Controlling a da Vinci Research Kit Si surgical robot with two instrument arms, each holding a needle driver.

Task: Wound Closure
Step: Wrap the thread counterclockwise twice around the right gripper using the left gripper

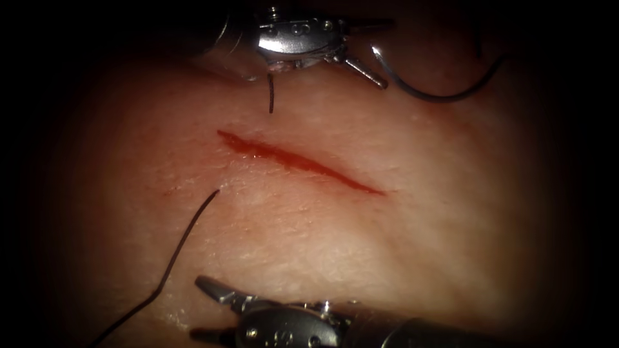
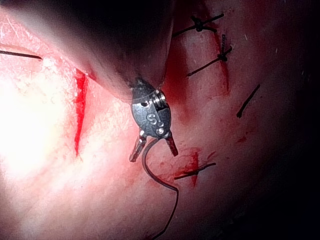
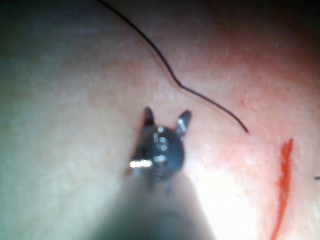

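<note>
Steel needle point(image 1: 425, 90) lies free on the tissue point(image 1: 400, 232), beyond the cut point(image 1: 300, 161), just right of your left claw point(image 1: 371, 55); it gapes wide, empty. Right claw point(image 1: 203, 309), also wide, empty, is farther.

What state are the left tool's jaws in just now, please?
Open: the left tool has its jaws spread beside the needle, gripping nothing.

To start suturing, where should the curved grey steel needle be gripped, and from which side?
Probably grip the curved grey steel needle just behind the end nearest the left tool, coming from the endoscope view's left: that tool's open jaws straddle that end, and the rest curves away rightward.
</note>
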